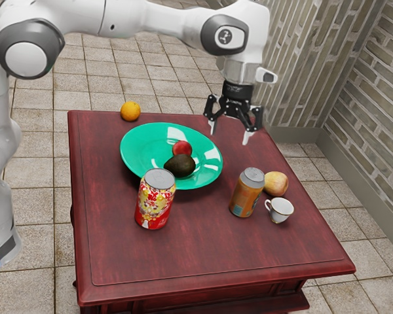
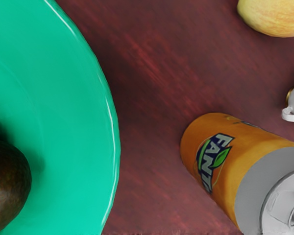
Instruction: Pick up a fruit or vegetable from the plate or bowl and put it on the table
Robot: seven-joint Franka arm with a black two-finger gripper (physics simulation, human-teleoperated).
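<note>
Red can (image 1: 155,203) — avocado (image 1: 179,166) on plate (image 1: 143,145), long axis crosswise (roughly) — gripper (image 1: 229,133) spread wide, empty.

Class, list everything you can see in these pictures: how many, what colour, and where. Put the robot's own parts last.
Table: one, dark red, on the floor
Dish: one, green, on the table
Avocado: one, dark brown-green, in the dish
Round fruit: one, red, in the dish beside the avocado
Orange: one, orange, at the table's far edge
Patterned can: one, red, yellow and white, nearer the camera than the dish
Fanta can: one, orange, between dish and cup
Apple-like fruit: one, yellowish, beside the Fanta can
Cup: one, white, beside the Fanta can
Floor: one, beige tiles, around the table
Brick walls: two, grey-beige, behind
Arm: one, white, above the table
Pincer: one, black, open, above the table
</note>
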